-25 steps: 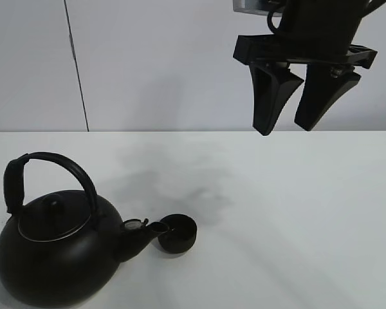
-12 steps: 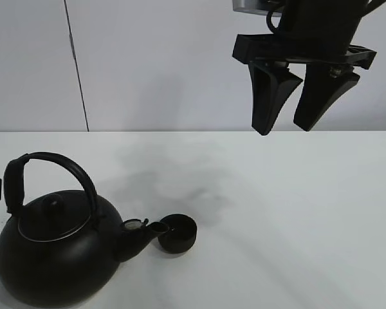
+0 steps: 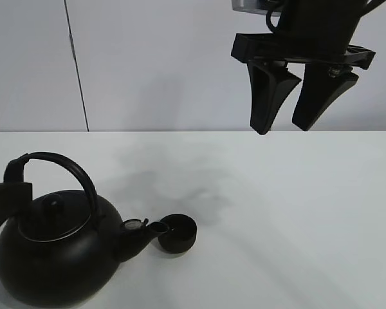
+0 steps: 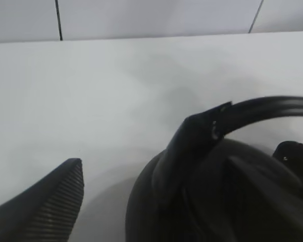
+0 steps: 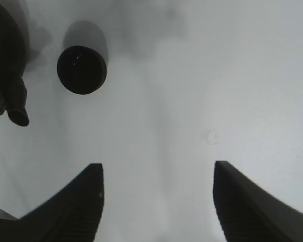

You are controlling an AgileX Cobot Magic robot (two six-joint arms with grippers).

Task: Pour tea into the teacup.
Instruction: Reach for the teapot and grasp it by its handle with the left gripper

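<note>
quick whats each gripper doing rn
left gripper: open, holding nothing, at the arched handle of the big black round kettle
right gripper: open, empty, high above the white table

I see a plain white table (image 3: 296, 212) carrying a big round black kettle (image 3: 51, 264) near its front left corner and a small black teacup (image 3: 177, 233) just beside the spout

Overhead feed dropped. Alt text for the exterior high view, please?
A black kettle stands lower left on a white table, spout aimed at a small black teacup. The left gripper shows at the left edge by the kettle's handle; the right gripper hangs open high above.
</note>
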